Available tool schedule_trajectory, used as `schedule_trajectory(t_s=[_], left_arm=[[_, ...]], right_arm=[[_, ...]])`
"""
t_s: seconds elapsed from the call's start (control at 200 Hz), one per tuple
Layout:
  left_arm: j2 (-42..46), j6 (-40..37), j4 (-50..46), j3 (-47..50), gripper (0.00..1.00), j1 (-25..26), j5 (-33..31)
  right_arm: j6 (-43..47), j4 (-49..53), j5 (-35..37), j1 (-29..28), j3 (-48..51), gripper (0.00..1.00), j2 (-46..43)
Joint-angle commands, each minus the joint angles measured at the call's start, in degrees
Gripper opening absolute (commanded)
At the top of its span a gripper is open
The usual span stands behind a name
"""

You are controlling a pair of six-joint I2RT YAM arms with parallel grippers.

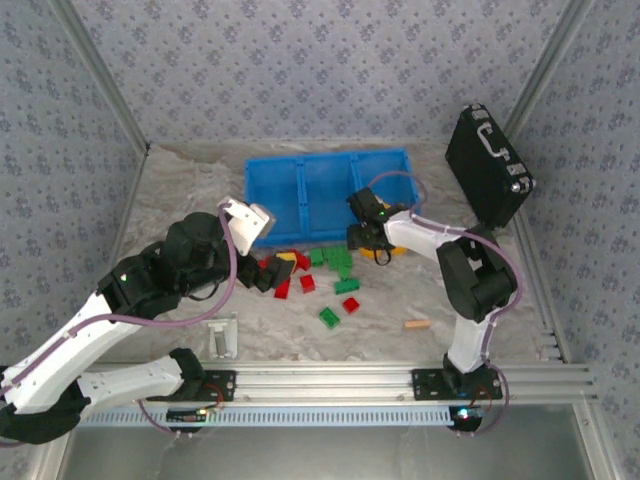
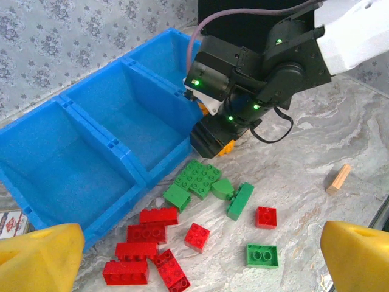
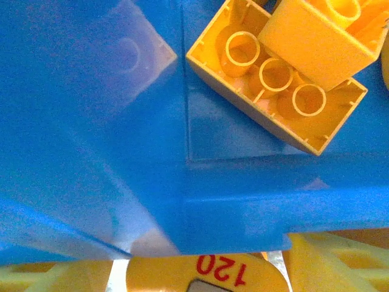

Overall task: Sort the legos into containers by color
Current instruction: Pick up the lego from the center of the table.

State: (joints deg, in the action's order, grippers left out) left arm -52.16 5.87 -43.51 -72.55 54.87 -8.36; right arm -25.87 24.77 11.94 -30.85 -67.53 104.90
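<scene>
Yellow fingers (image 2: 39, 258) of the left gripper (image 2: 197, 261) are seen at the two lower corners of the left wrist view, spread wide. The gripper is held over the bricks (image 2: 196, 236) just in front of the bins (image 1: 325, 195).

Bins: three joined blue compartments are shown as one long tray on the marbled table (image 1: 180, 200).

Case (image 1: 487, 165): a black case with a handle is stood tilted just right of the bins.

Right gripper (image 1: 365, 238): it is positioned at the front wall of the right-hand bin. An orange piece (image 2: 226, 148) is seen just beneath it. Whether the jaws are pinched on that piece cannot be told.

Red bricks (image 2: 143, 234): these are scattered in front of the left-hand bin, several touching.

Green bricks (image 2: 197, 179): these are clustered near the front wall of the middle bin. One green and one red square brick are laid farther out from it.

Yellow bricks (image 3: 273, 79): two are seen in the right wrist view, hollow undersides showing, one overlapping the other, against blue bin plastic. Whether they lie inside a bin cannot be told.

Stick (image 1: 417, 324): a tan stick is laid well apart from the bins, in front of the right-hand one.
</scene>
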Motion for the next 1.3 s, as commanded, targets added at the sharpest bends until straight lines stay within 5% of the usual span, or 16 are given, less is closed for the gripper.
schedule_trajectory(t_s=[0.0,0.66,1.295], left_arm=[[0.39,-0.12,0.51,-0.57,1.0,0.48,0.18],[1.62,0.86,0.16,-0.51,1.0,0.44,0.67],[1.01,0.42,0.88,-0.25,1.0,0.39,1.04]], right_arm=[[-0.06,5.9,1.12,-0.15,3.57,0.74,-0.71],[0.93,-2.2,3.85,-1.24,5.56,0.81,-0.9],[1.23,1.14,6.35,-1.62,5.92,0.61,-3.53]])
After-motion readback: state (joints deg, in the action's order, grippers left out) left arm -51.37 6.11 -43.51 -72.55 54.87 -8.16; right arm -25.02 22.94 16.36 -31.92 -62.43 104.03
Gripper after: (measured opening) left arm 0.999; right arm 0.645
